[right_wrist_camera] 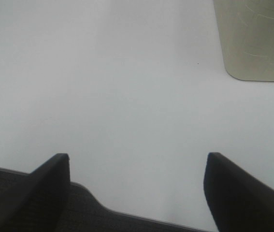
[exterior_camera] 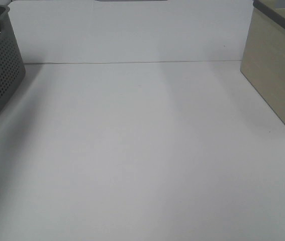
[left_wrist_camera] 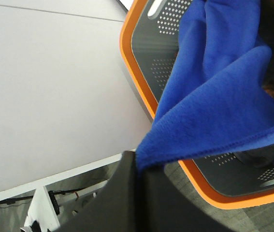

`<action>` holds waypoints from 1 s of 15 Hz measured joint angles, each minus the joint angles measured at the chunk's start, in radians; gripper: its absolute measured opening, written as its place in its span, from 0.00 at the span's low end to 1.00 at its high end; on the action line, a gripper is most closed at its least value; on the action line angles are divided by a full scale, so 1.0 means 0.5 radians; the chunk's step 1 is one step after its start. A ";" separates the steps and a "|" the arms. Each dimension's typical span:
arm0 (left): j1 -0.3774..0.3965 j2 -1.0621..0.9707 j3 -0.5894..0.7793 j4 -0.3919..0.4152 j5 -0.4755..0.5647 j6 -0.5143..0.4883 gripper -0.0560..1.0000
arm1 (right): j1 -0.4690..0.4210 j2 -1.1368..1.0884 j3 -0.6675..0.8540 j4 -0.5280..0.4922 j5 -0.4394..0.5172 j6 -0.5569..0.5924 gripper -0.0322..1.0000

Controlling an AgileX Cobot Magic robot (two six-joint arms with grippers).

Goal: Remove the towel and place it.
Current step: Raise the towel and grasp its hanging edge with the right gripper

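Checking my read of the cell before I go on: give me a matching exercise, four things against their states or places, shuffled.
Things
1. towel
2. left tool
3. right tool
4. beige bin

States or places
A. open above the white table
B. standing at the right of the table
C. shut, pinching cloth
D. blue, hanging over the orange-rimmed basket

Pairs: 1-D, 2-C, 3-A, 4-B
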 joint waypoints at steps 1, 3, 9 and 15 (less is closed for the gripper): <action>-0.052 -0.052 0.000 0.020 -0.002 -0.002 0.05 | 0.000 0.000 0.000 0.000 0.000 0.000 0.76; -0.182 -0.138 0.000 0.084 -0.020 -0.020 0.05 | 0.000 0.000 0.000 0.000 0.000 0.000 0.76; -0.652 -0.258 0.000 0.382 -0.208 -0.148 0.05 | 0.000 0.122 -0.018 0.246 -0.052 -0.256 0.76; -1.232 -0.260 0.000 0.402 -0.316 -0.162 0.05 | 0.000 0.964 -0.028 1.574 -0.534 -1.796 0.76</action>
